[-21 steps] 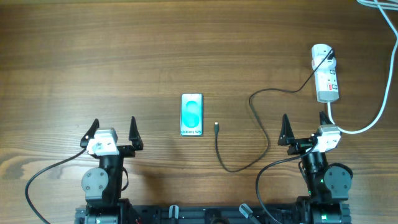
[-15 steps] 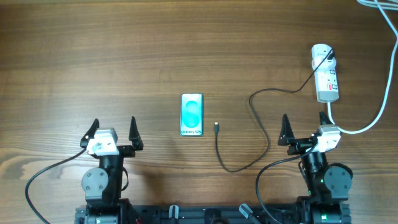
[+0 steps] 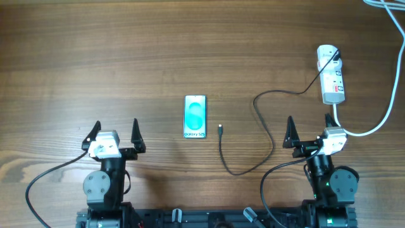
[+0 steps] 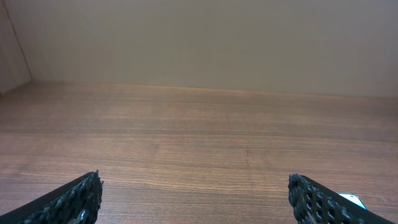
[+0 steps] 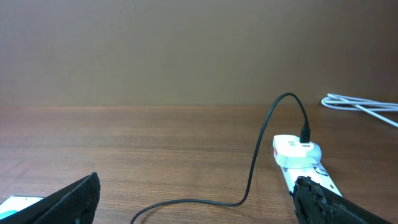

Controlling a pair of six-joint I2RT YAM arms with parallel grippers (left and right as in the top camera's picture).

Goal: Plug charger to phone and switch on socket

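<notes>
Sitting folded back, left gripper (image 3: 116, 126) and right gripper (image 3: 309, 125) gape wide, empty.

Phone, charger and socket lying on the wooden table, cable not plugged into the phone.
The phone (image 3: 195, 116) lies flat, teal screen up, lettering at its near end. The charger (image 3: 278, 92) has its plug tip (image 3: 220, 128) just right of the phone, apart from it, and its black cable winds to the white socket (image 3: 331, 75) far right of the phone.

We're seeing a teal-blue phone (image 3: 195, 117) with black lettering, a black charger (image 3: 219, 129) cable, a white socket (image 3: 331, 82) with red marks, and a brown woodgrain table (image 3: 126, 63).
</notes>
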